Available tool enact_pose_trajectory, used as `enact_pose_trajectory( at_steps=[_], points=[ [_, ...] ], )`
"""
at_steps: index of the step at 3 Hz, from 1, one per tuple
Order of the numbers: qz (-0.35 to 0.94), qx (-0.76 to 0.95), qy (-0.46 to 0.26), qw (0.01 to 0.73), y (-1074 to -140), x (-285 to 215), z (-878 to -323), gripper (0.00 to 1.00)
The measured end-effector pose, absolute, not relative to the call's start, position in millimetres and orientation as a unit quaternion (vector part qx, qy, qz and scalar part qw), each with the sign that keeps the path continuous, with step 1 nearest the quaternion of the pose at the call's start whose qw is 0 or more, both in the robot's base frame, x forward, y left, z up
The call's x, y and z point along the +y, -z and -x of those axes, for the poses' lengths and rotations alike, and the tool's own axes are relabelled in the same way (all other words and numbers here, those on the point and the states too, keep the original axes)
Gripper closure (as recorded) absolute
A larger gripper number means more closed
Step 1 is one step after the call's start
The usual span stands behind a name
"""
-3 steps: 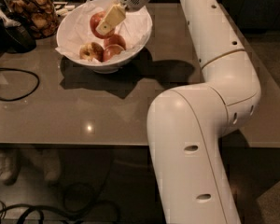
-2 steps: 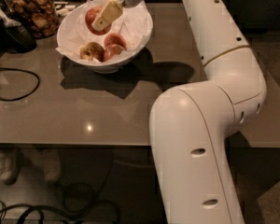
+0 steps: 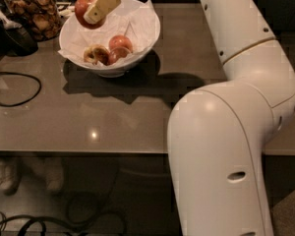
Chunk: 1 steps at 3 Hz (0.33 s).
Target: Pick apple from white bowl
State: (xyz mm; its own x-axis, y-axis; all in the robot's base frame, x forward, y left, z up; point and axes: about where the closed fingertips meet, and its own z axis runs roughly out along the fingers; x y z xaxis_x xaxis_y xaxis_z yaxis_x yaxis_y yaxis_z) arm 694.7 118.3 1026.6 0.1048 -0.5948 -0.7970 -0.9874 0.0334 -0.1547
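Observation:
The deep red apple (image 3: 82, 9) is held above the left rim of the white bowl (image 3: 150, 36), at the top of the camera view. My gripper (image 3: 87, 14) is shut on it: one cream finger (image 3: 103, 2) lies across the apple's front, and the other is hidden behind it. The apple appears lifted off the crumpled white paper lining. Two smaller red-yellow apples (image 3: 119, 44) and a pale blemished one (image 3: 95, 54) lie in the bowl's bottom.
A glass jar of brown snacks (image 3: 32, 10) stands left of the bowl, with a dark object (image 3: 17, 37) in front of it. A black cable (image 3: 19, 90) loops on the grey table (image 3: 113, 122). My white arm (image 3: 236, 132) fills the right side.
The gripper, shut on the red apple, has moved up and to the left, lifting the apple away from the other apples toward the bowl's left rim.

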Motion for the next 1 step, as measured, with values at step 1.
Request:
enact_pose_trajectory(
  at_steps=[1],
  points=[
    [0.645,0.614,-0.264,0.372,-1028.4,120.2,-691.7,1.00]
  ],
)
